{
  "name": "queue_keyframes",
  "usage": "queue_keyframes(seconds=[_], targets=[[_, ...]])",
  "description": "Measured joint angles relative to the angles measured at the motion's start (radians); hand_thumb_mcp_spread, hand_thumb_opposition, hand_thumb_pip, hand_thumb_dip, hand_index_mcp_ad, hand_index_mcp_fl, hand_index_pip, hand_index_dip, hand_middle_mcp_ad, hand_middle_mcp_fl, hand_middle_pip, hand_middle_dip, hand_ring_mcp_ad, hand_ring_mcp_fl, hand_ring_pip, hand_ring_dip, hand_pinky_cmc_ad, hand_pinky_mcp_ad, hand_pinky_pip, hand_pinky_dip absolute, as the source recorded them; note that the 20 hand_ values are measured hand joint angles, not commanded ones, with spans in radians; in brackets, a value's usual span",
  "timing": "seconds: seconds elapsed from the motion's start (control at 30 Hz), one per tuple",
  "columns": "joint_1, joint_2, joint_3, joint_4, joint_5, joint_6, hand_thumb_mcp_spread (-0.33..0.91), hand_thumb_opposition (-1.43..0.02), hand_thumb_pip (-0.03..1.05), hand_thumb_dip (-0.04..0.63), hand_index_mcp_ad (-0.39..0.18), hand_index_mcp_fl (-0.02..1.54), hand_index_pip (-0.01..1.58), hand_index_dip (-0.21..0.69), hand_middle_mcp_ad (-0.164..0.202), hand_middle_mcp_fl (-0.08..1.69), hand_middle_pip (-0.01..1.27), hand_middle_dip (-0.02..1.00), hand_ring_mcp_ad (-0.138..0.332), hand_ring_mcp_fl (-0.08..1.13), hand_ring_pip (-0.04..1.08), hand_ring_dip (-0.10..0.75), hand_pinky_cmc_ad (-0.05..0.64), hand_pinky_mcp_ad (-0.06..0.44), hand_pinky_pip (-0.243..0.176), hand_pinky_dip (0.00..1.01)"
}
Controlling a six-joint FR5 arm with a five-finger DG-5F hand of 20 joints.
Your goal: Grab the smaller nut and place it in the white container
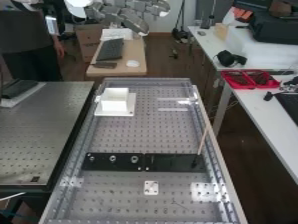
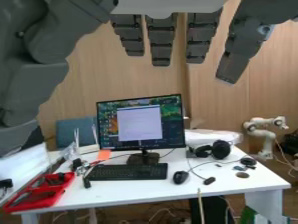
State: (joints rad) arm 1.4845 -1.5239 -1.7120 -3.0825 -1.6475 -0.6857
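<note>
"How was your hand point(image 1: 135, 20)?"
"You had it raised, fingers straight."
"And your smaller nut point(image 1: 91, 159)?"
"It stood on the black bar point(image 1: 103, 166), left of the larger nut point(image 1: 113, 158); your container point(image 1: 114, 106) sat beyond, at the worktop's point(image 1: 126, 135) far left."

No text, label, brand, number or sign can be read in either view.
</note>
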Motion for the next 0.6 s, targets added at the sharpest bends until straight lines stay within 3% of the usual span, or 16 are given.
queue_keyframes(seconds=[0.23, 0.6], targets=[[-0.046, -0.005, -0.030, 0.014, -0.078, 0.003, 0.28, -0.69, 0.32, 0.033, 0.005, 0.04, 0.09, 0.019, 0.093, 0.04, 0.14, 0.19, 0.175, 0.00, 0.12, 0.044, 0.401, 0.316, -0.096, 0.51], [-0.084, 0.008, -0.144, 0.127, -0.125, 0.022, 0.29, -0.71, 0.39, 0.045, 0.005, 0.04, 0.10, -0.019, 0.091, 0.10, 0.14, 0.20, 0.176, 0.00, 0.15, 0.044, 0.401, 0.312, -0.096, 0.51]])
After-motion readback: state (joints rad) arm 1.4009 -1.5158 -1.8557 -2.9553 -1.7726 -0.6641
